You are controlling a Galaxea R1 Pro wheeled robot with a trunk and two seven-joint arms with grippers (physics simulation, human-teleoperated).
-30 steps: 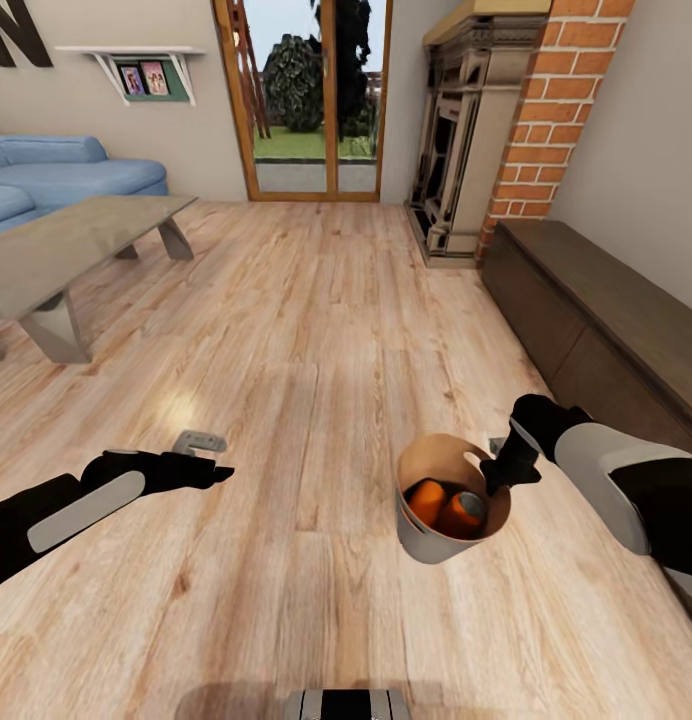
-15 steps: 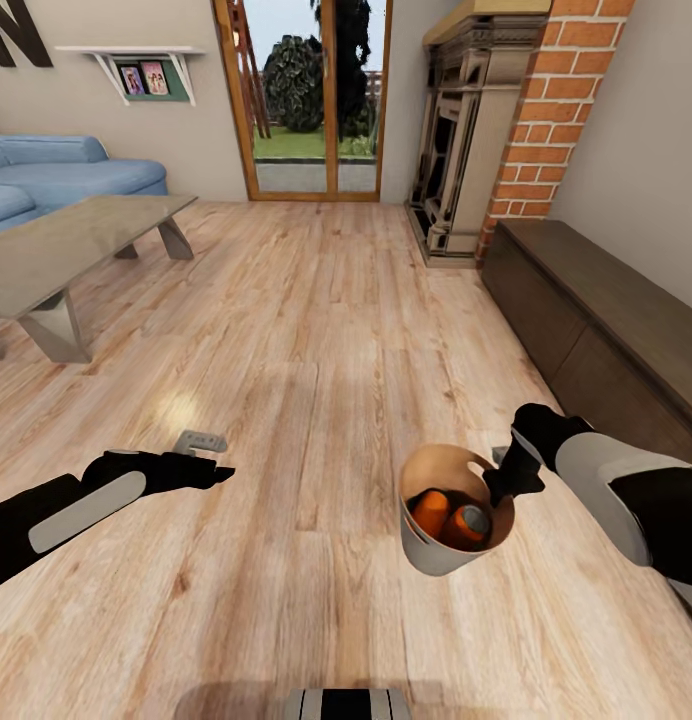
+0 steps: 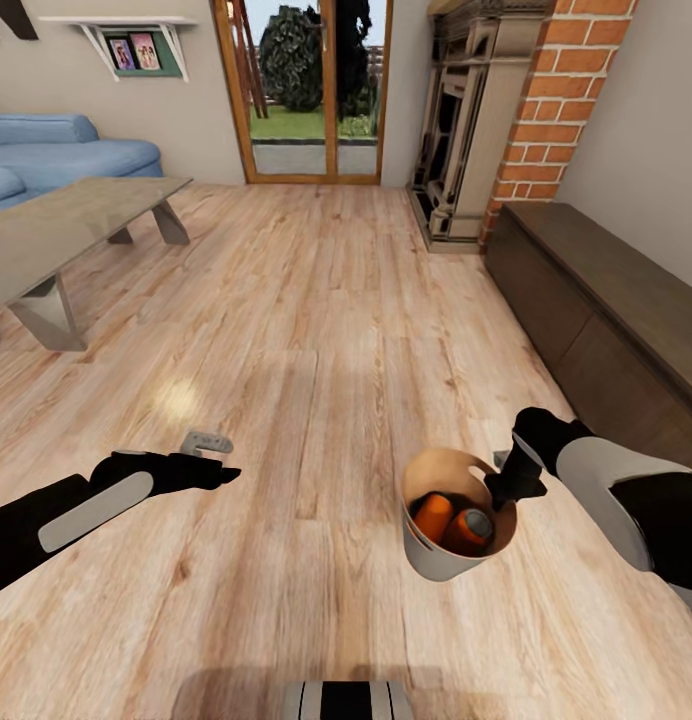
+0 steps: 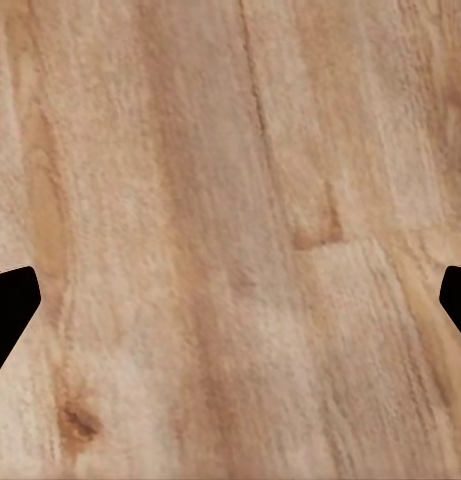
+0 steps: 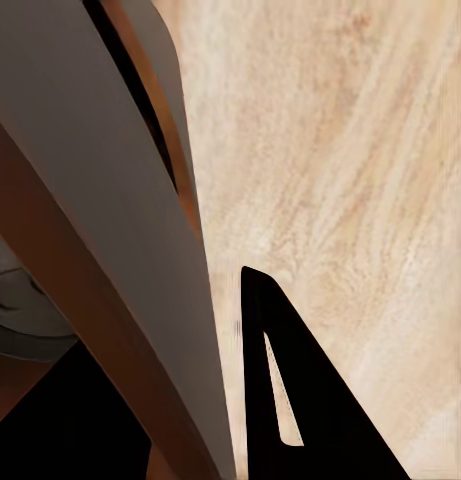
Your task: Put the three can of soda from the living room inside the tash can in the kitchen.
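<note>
Living room — light wood plank floor (image 3: pixel 316 300), glazed door at the far wall, red brick column (image 3: pixel 566 110) and fireplace to the right of it.

Item: trash can (image 3: pixel 431 555), pale grey outside, tan inside, carried clear of the floor on the robot's right. Contents: two orange soda cans (image 3: pixel 433 515) lying on their sides, one showing its grey top; a third cannot be made out.

Right gripper (image 3: pixel 508 487): clamped on the bin's rim at the side nearest the arm, one finger (image 5: pixel 290 400) outside the wall, the other seemingly inside.

Left gripper (image 3: pixel 218 474): holding nothing, fingers spread wide over bare planks.

Handling, as judged: bin stiff and light, but held by one edge it will likely tilt and swing; loose cans inside can roll and shift the weight. A grip on the rim serves, provided the bin is kept level — smooth metal cans would slide out easily if it tips.

Surroundings: long dark low cabinet (image 3: pixel 606 310) close along the right; glass coffee table (image 3: pixel 56 235) and blue sofa (image 3: pixel 46 165) to the left. Middle of the floor open.
</note>
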